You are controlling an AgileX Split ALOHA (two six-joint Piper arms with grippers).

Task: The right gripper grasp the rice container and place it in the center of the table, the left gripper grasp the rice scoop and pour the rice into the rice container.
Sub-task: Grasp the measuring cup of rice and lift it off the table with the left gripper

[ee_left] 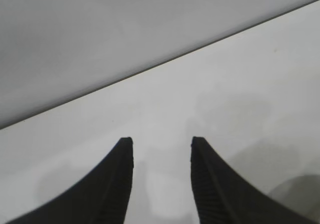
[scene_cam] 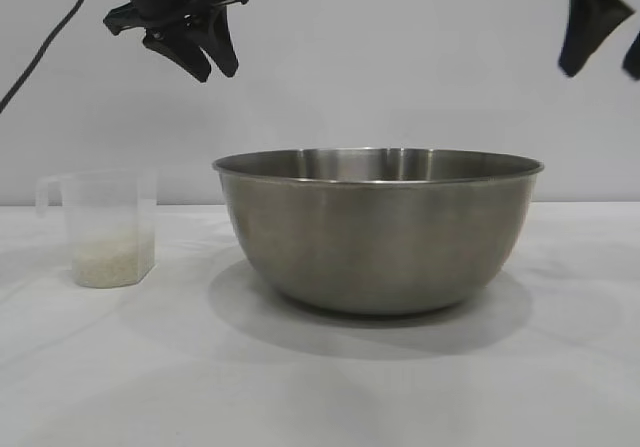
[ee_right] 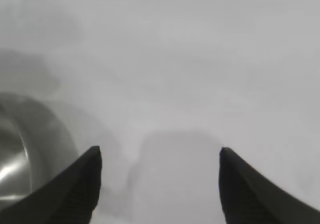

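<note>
The rice container (scene_cam: 378, 229), a large brushed steel bowl, stands on the white table (scene_cam: 320, 387) near the middle. The rice scoop (scene_cam: 103, 229), a clear plastic cup with a loop handle, stands upright to its left with a shallow layer of rice (scene_cam: 110, 259) in its bottom. My left gripper (scene_cam: 212, 59) hangs open and empty high above the gap between scoop and bowl. My right gripper (scene_cam: 603, 59) hangs open and empty high at the upper right, beyond the bowl's right rim. The right wrist view shows part of the bowl (ee_right: 25, 154) beside the open gripper (ee_right: 160, 156). The left wrist view shows the open gripper (ee_left: 161, 144) over bare table.
A plain pale wall (scene_cam: 400, 77) stands behind the table. The table's far edge (ee_left: 165, 62) crosses the left wrist view. A black cable (scene_cam: 45, 47) hangs at the upper left.
</note>
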